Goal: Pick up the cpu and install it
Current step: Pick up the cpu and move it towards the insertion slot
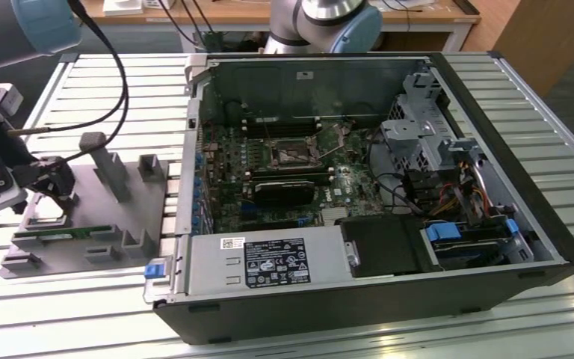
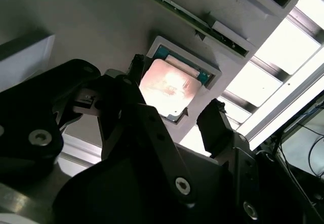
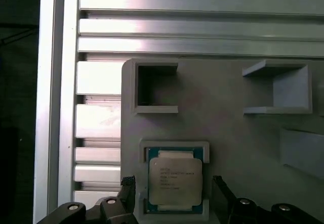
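- At the exterior view's left, your gripper [image 1: 53, 187] hangs low over the grey fixture plate [image 1: 117, 217]. Its fingers are spread apart with nothing clamped.
- The cpu [image 3: 174, 181] lies flat in its little recess on that plate, right between the two fingertips [image 3: 221, 191]. In both wrist views they flank it on either side. I can't tell for sure whether either one is touching it, but it looks like no.
- So the pick isn't done yet. I'd call this lined up for the grab, nothing more.
- Well away from the gripper, toward the exterior view's right, the open computer case [image 1: 367, 307] shows the motherboard socket [image 1: 292, 153]. It looks to be waiting, so the whole install is left to do.
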`<state>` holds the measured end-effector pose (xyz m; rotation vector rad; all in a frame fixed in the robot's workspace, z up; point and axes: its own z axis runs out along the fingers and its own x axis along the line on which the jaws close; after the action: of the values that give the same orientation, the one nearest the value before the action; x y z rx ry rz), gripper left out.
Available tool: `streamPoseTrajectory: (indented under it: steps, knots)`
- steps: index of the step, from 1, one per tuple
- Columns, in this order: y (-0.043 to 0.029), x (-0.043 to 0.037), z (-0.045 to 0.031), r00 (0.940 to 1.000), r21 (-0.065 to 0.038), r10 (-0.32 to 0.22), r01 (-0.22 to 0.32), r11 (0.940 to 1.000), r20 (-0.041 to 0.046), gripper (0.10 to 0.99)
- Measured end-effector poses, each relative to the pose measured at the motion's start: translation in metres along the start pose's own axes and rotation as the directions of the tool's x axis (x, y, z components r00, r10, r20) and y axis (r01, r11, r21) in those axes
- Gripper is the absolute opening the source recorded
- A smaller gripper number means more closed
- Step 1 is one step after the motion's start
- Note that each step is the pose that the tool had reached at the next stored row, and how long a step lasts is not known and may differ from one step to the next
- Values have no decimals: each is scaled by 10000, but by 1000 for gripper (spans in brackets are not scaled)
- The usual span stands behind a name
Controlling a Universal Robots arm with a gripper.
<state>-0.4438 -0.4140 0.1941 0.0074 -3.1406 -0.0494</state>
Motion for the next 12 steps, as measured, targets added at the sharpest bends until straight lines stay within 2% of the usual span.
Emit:
streamPoseTrajectory:
  steps: [6, 8, 9, 12]
  knots:
    - [5, -7, 37, 9999, 0, -169, 169, 9999, -5, 706]
    - [7, -16, 45, 9997, 0, -251, 251, 9997, -8, 686]
    - [8, -20, 48, 9996, 0, -271, 271, 9996, -7, 620]
    - [8, -22, 60, 9996, -1, -288, 288, 9996, -8, 620]
